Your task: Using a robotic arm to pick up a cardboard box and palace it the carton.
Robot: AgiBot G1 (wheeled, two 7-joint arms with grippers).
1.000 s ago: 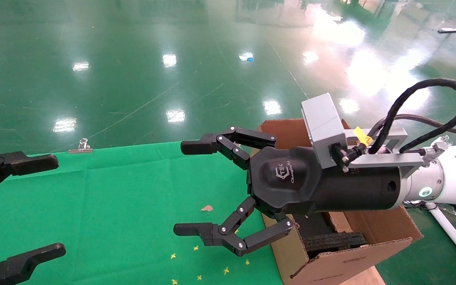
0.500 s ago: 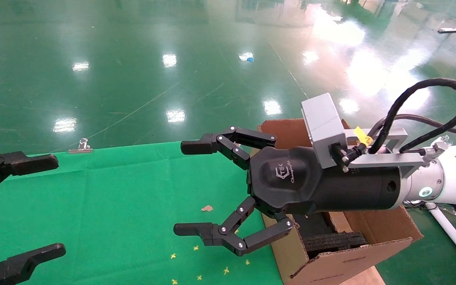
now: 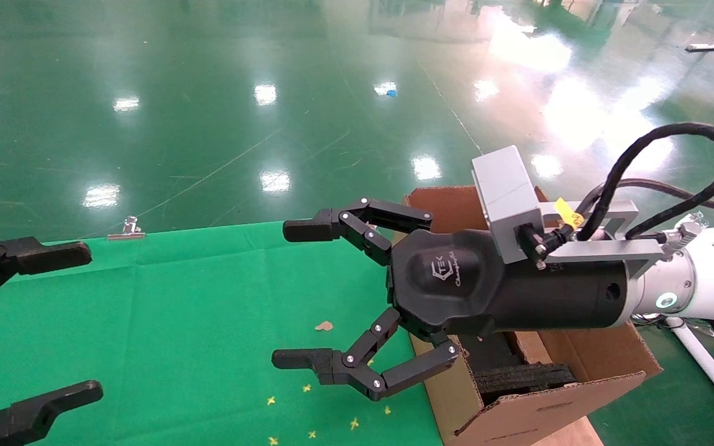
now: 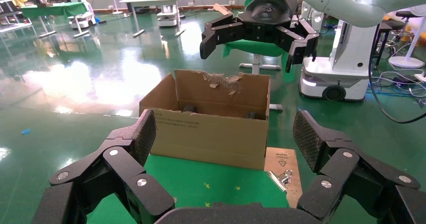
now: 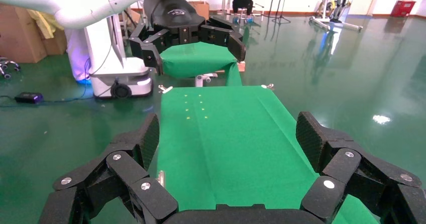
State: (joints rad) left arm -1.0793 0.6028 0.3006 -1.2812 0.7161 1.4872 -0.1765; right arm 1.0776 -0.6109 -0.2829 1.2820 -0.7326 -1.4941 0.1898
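**Both arms hover with jaws wide, carton at the surface's right edge**

From the head view I see my right gripper [image 3: 304, 294], black linked fingers on a glossy white arm with a grey box-shaped camera [image 3: 506, 192] and looped black cables, hanging above the green cloth-covered surface [image 3: 177, 310], jaws spread wide and holding nothing. My left gripper [image 3: 59, 322] sits at the left edge of that view, also spread wide and empty. The one carton [image 3: 555, 396], brown corrugated with black foam blocks inside, stands at the surface's right edge, below the right gripper's body. I count two grippers and one carton; I cannot find the small cardboard box in any view. A metal clip [image 3: 126, 230] lies at the far edge of the cloth. Nothing differs from half a second ago.

In the left wrist view my left gripper [image 4: 223, 138] frames the carton [image 4: 211, 128], its far flap torn and ragged, with the right gripper [image 4: 258, 33] above it.

In the right wrist view my right gripper [image 5: 226, 143] hangs over the smooth cloth surface [image 5: 226, 133], the left gripper [image 5: 193, 40] beyond.
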